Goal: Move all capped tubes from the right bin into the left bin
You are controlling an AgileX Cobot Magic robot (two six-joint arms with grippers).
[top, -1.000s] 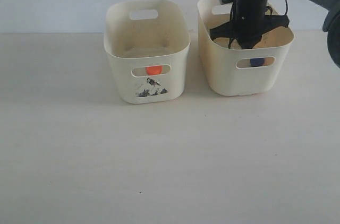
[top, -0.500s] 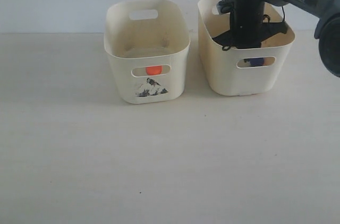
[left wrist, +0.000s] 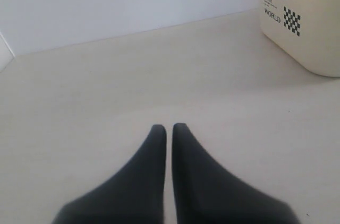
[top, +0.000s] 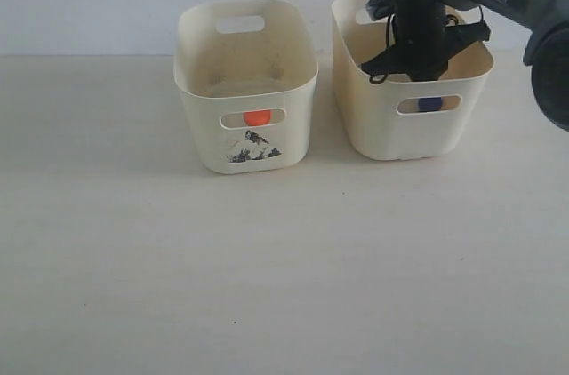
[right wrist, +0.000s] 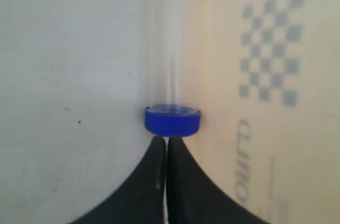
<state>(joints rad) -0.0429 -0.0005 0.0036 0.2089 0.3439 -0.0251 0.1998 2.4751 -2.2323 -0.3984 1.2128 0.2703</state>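
Right tool closed, tips at blue-capped tube in right bin, grip unclear, clear tube body blurred, orange cap seen only through left bin slot, left tool closed above bench

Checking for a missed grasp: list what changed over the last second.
The right end effector shifted slightly sideways inside the right bin, jaws shut on nothing; nothing was grasped or released. The blue-capped tube stayed in the right bin, the orange-capped tube in the left bin; neither bin shifted.
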